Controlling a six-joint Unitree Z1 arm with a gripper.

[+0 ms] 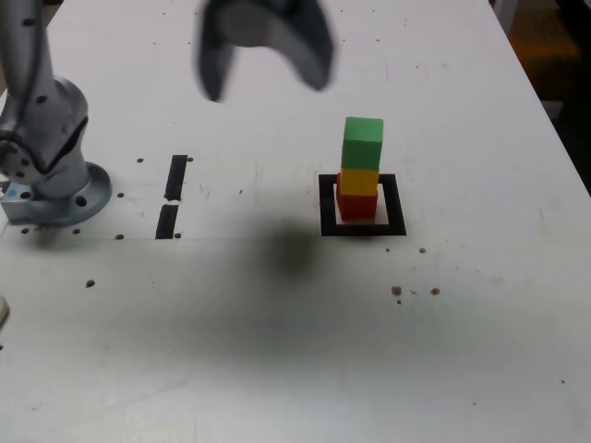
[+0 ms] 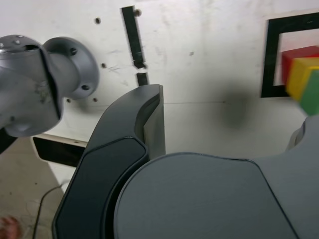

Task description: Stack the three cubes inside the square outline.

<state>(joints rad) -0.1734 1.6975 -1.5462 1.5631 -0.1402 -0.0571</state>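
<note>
The three cubes stand as one upright stack inside the square outline [image 1: 363, 229]: red cube [image 1: 356, 206] at the bottom, yellow cube [image 1: 358, 180] in the middle, green cube [image 1: 362, 141] on top. My gripper [image 1: 266, 78] hangs blurred high above the table, to the exterior view's left of the stack and apart from it, jaws spread open and empty. The wrist view shows the gripper [image 2: 227, 117] with one dark finger [image 2: 147, 114] in front, and at the frame's edge the red cube [image 2: 299, 56], yellow cube [image 2: 303, 75], green cube [image 2: 313, 94] and square outline [image 2: 271, 59].
The arm's grey base [image 1: 51, 161] is bolted at the exterior view's left edge. Two short black strips [image 1: 175, 177] [image 1: 167, 221] lie between the base and the stack. Small screw holes dot the white table [image 1: 277, 351]. The table's edge runs along the exterior view's right.
</note>
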